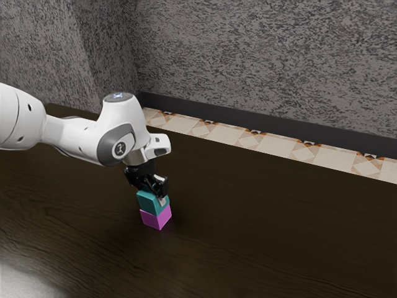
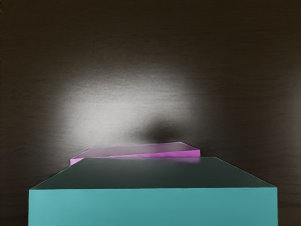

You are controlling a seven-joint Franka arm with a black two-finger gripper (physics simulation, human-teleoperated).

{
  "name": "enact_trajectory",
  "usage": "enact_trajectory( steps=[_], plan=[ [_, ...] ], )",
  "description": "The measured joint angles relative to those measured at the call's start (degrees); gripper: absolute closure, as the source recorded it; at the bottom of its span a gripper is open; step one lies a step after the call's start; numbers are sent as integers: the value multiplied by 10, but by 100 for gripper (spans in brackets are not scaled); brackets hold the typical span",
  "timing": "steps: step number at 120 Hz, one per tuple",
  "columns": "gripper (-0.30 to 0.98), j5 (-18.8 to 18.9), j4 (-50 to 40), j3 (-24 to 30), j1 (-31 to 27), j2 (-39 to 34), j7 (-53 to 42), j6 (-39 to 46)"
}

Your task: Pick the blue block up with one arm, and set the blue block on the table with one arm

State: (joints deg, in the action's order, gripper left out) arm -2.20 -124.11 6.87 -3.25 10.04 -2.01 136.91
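Observation:
At the centre-left of the exterior view, my gripper [image 1: 155,192] points down with its fingers closed around the teal-blue block [image 1: 151,203]. One fingertip [image 1: 164,200] lies along a side face; the far finger is largely hidden. Directly beneath is a magenta block [image 1: 155,217], its upper part covered by the blue one; whether the two touch is hard to tell. In the wrist view the blue block [image 2: 153,207] looms large under my hand, squared to it, and a strip of the magenta block [image 2: 141,151] sticks out beyond it, slightly turned.
The dark wooden table [image 1: 267,230] stretches around the two blocks. Past its far edge runs a tiled floor strip [image 1: 217,131] along a grey textured wall [image 1: 260,56].

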Motion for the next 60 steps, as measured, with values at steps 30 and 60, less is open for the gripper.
enact_trajectory(
  steps=[30, 60],
  plan=[
    [36, 7, -15, -2, 0, -44, 11, -7],
    [37, 24, -16, -125, 6, -36, 20, -21]
  ],
)
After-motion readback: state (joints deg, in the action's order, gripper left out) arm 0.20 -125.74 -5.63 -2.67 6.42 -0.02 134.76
